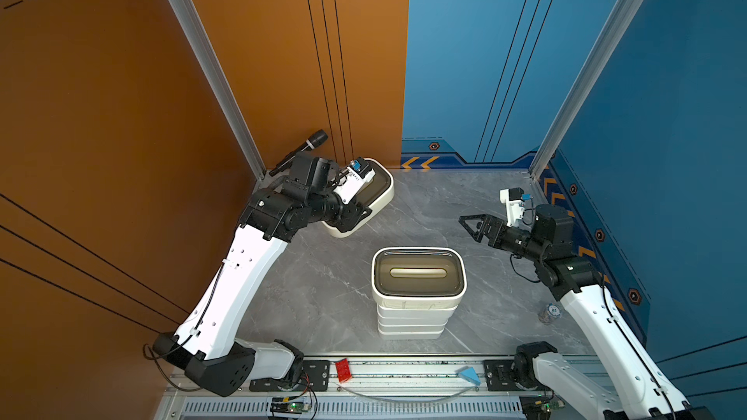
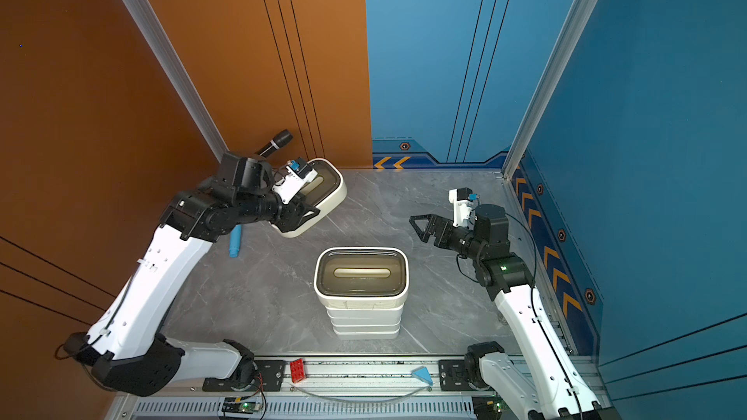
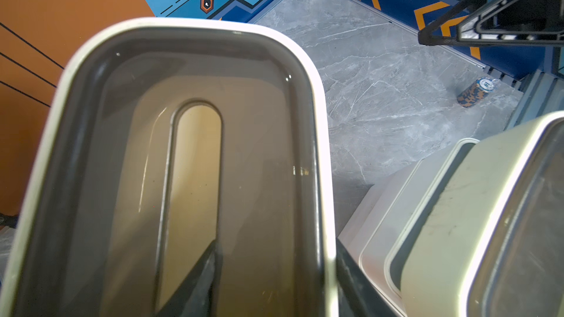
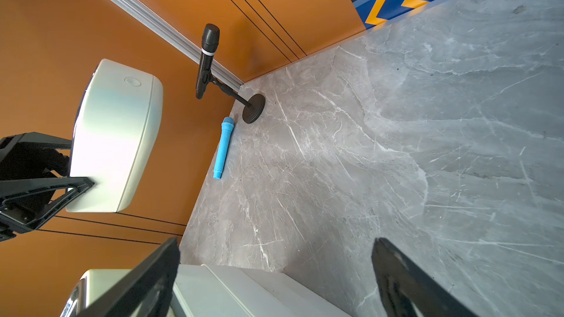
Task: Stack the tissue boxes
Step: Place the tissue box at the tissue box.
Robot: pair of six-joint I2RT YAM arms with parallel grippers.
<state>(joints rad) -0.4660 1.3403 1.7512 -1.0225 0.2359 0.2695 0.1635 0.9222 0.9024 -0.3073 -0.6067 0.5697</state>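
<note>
A tissue box [image 1: 380, 191] [image 2: 329, 191] with a cream body and a dark brown slotted lid hangs tilted above the table's back left corner. My left gripper [image 1: 357, 215] [image 3: 276, 248] is shut on its long wall, one finger down in the oval slot, the other outside the rim. In the right wrist view its pale underside [image 4: 116, 135] shows, clear of the table. Mid-table stands a stack of several tissue boxes [image 1: 418, 276] [image 2: 361, 274] [image 3: 457, 208], topped by another brown-lidded one. My right gripper [image 1: 469, 226] [image 4: 276, 248] hovers open and empty to the stack's right.
A black microphone on a stand [image 1: 311, 143] [image 4: 209, 56] stands in the back left corner, a blue toy microphone [image 2: 235, 240] [image 4: 224, 147] lying beside it. A stack of poker chips [image 1: 550, 313] [image 3: 476, 93] sits near the right wall. A red brick [image 1: 343, 369] and a blue wedge [image 1: 469, 375] lie on the front rail.
</note>
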